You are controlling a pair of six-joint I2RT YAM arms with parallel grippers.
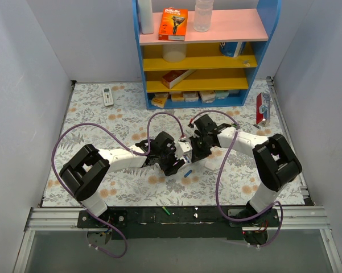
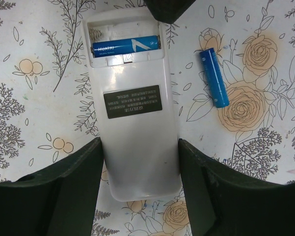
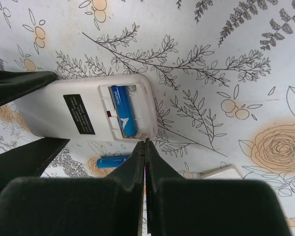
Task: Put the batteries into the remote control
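Observation:
The remote control [image 2: 137, 123] lies back up on the flowered cloth, its battery recess open. One blue battery [image 2: 126, 45] sits in the recess beside an empty slot. My left gripper [image 2: 140, 169] holds the remote's lower end, a finger against each long side. A second blue battery [image 2: 214, 77] lies loose on the cloth to the remote's right. My right gripper [image 3: 146, 143] is shut with nothing in it, its tip just off the recess end of the remote [image 3: 88, 110], near the seated battery [image 3: 123, 117]. In the top view both grippers meet at the remote [image 1: 184, 149].
A flat white piece [image 3: 221, 172] lies on the cloth near the right gripper. A green battery [image 1: 165, 211] rests on the black rail at the near edge. An all-white remote [image 1: 107, 95] lies far left. The blue shelf unit [image 1: 199, 57] stands at the back.

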